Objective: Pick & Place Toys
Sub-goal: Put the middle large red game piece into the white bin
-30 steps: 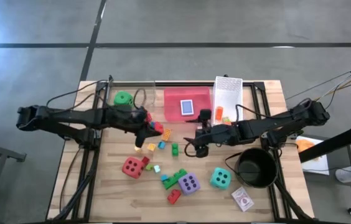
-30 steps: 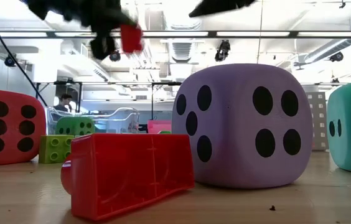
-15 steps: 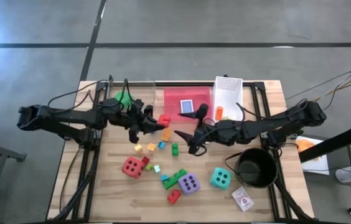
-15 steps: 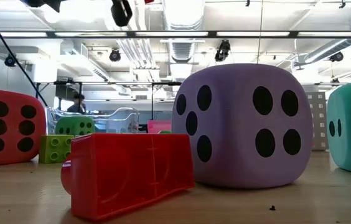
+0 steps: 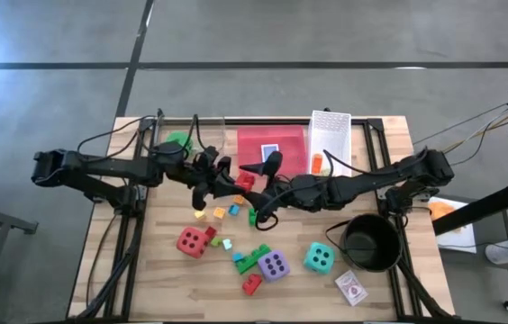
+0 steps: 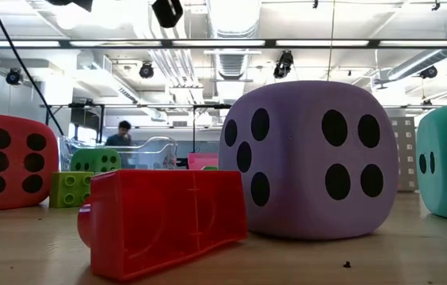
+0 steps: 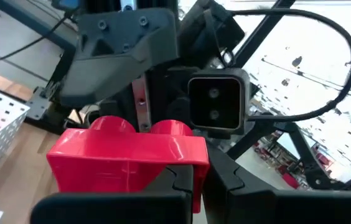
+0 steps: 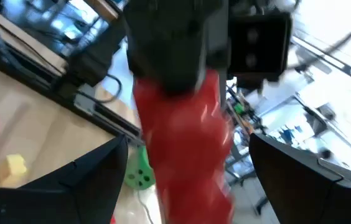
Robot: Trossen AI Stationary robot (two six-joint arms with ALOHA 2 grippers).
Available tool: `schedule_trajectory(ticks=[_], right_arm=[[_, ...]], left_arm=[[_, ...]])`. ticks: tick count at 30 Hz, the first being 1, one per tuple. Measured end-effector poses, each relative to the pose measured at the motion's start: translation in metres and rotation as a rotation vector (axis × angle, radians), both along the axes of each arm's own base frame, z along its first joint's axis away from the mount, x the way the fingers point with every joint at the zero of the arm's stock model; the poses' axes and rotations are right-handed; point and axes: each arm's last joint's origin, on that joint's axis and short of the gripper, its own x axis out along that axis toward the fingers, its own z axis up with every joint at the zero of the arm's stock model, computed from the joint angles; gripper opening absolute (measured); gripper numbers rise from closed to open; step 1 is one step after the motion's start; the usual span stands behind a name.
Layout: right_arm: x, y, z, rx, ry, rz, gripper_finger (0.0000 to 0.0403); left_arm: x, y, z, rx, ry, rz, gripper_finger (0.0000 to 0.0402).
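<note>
Brick: red brick (image 7: 129, 158) clamped in left gripper (image 5: 233, 183), raised off the table (image 5: 389, 288), over its middle, in front of the red tray (image 5: 281, 135).
Left gripper: fingers closed on the brick; left wrist view shows both studs clear of the fingertips.
Right gripper: (image 5: 264, 191) fingers spread wide, holding nothing, facing the left gripper, brick just in front of it.
Dice: red die (image 5: 192, 241), purple die (image 5: 274, 265), teal die (image 5: 318, 257) on the near half; green die (image 5: 178, 140) at the far left edge.
Bricks: small ones scattered between the grippers and the dice.
Card packs: one (image 5: 351, 288) at the near right, one (image 5: 270, 150) on the tray.
Pot: black pot (image 5: 370, 241) beside the teal die.
Basket: white basket (image 5: 330, 135) right of the tray.
</note>
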Motion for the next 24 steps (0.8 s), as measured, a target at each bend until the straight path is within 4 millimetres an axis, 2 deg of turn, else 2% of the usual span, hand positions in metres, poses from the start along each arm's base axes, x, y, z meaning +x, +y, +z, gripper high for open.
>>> schedule_trajectory(ticks=[4, 15, 19, 24], right_arm=[[0.0004, 0.0002, 0.0030, 0.041, 0.000, 0.028, 0.0297], [0.0000, 0.0004, 0.0007, 0.026, 0.030, 0.040, 0.0130], [0.0000, 0.0004, 0.0006, 0.023, 0.031, 0.040, 0.0129], [-0.0002, 0.0003, 0.0009, 0.028, 0.029, 0.036, 0.0129]], left_arm=[[0.0002, -0.0008, -0.0020, 0.000, 0.007, -0.007, 0.0009], [0.0003, -0.0007, -0.0037, 0.006, 0.015, -0.010, 0.0009], [0.0003, -0.0007, -0.0036, 0.006, 0.014, -0.010, 0.0017], [0.0003, -0.0008, -0.0039, 0.007, 0.017, -0.012, 0.0049]])
